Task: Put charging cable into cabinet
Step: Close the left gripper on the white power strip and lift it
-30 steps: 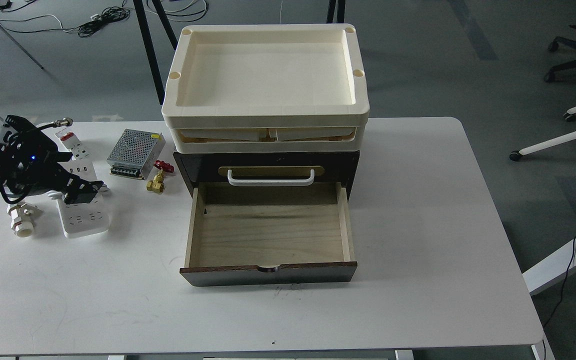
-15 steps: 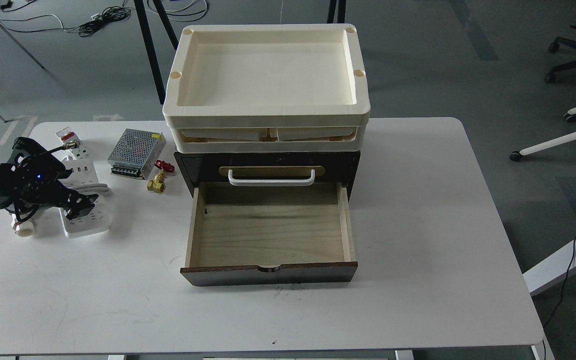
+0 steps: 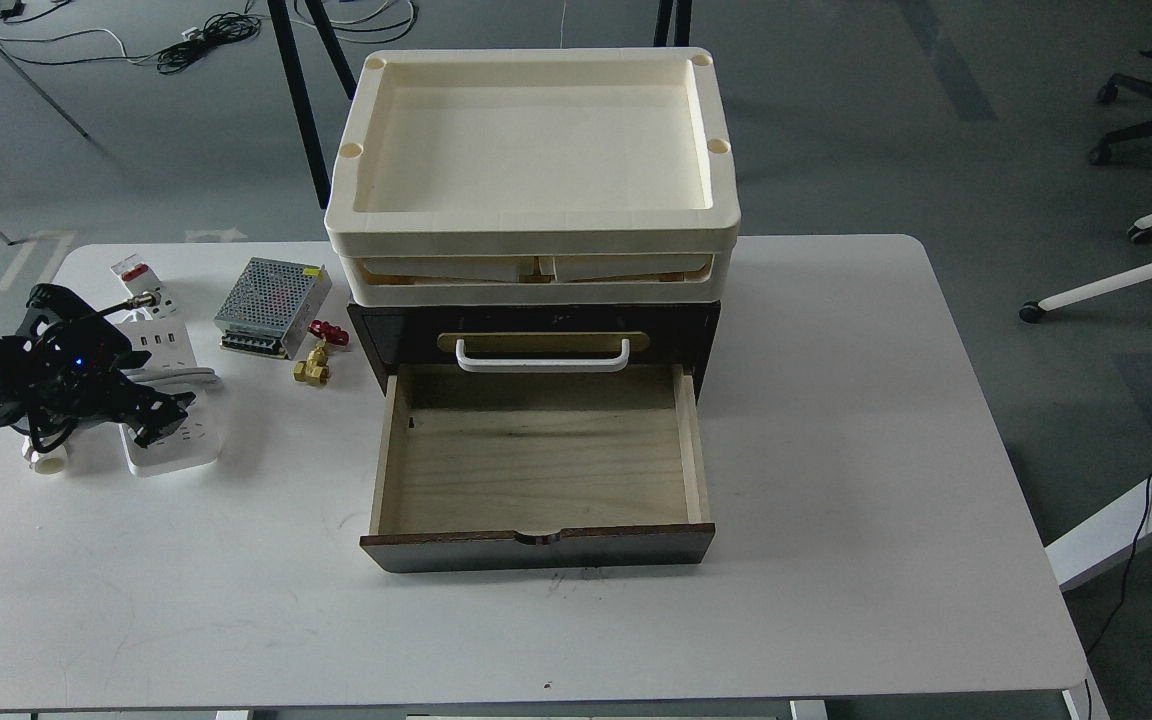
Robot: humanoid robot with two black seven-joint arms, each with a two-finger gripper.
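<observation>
While left gripper (image 3: pixel 158 418) sits low over charging cable (image 3: pixel 174 440), fingers too dark to tell if closed on it. Cable lies on surface (image 3: pixel 836 400), well left of cabinet (image 3: pixel 536 330); bottom drawer (image 3: pixel 536 470) stands pulled open, empty. Step: grasping. Next move likely needs firm hold, lift, carry right over drawer. Right gripper out of view.

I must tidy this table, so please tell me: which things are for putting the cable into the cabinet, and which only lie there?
For the job: cable, cabinet, left end effector.
Lying about: metal box, brass valve, switch block, white fitting, trays.
</observation>
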